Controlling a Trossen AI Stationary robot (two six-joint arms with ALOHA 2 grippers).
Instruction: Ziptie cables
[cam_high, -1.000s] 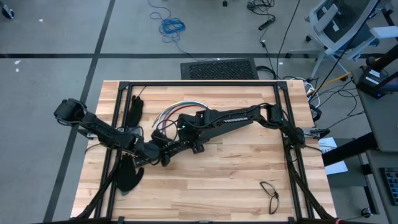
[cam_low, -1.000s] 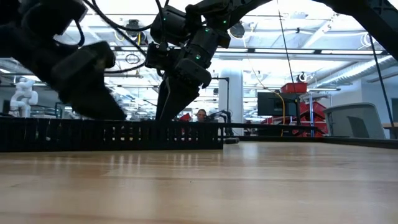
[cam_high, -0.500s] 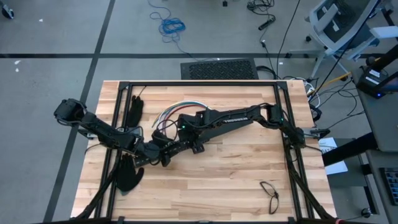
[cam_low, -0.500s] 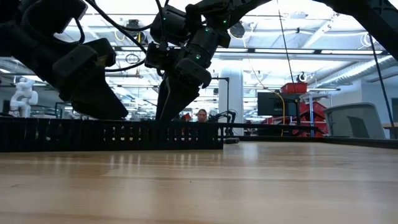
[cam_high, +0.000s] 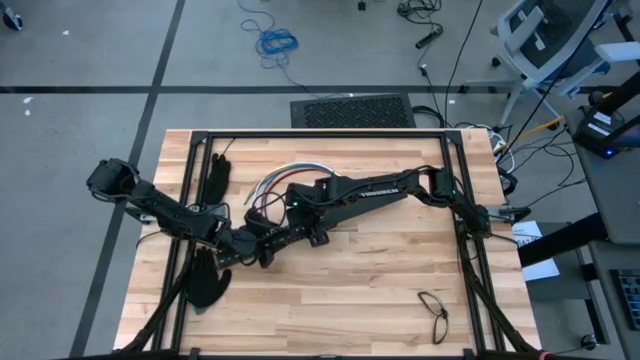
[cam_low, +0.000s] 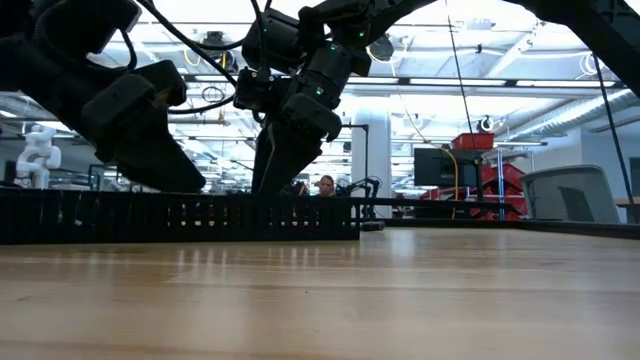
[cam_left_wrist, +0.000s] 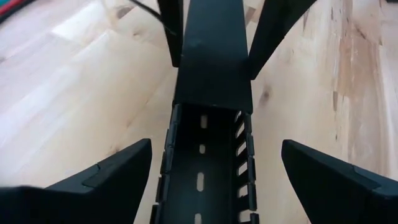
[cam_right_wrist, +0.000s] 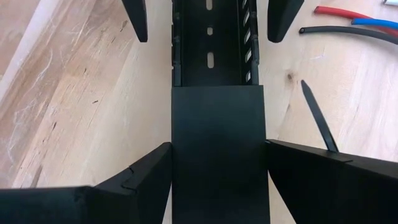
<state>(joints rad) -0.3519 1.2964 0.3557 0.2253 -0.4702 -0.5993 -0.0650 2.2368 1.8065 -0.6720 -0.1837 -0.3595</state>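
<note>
**High view: both pincers straddle the slotted bar, cables lie just beyond**

High view, nearest first: a pair of eyeglasses lies on the bench (cam_high: 370, 290) at the near right, well apart from the work. At the near left a black glove (cam_high: 205, 280) rests beside the frame rail. Toward the middle, the left pincer (cam_left_wrist: 208, 165) and the right pincer (cam_right_wrist: 208, 165) meet nose to nose over a long black slotted bar (cam_left_wrist: 208, 81). The left stands wide, fingers either side of the bar and apart from it in the wrist views, while the right grips the bar by its sides.

Just beyond the right pincer, the cables (cam_high: 285, 172) curve in a loose arc on the bench, red, white and grey showing. One ziptie (cam_right_wrist: 318, 116) lies beside the bar, near the cable ends.

The cables look light and limp; they would likely sag and splay, so gathering them near mid-length seems best. The ziptie looks thin, springy and flat to the wood, probably hard to pinch; its free end seems the better hold.
</note>
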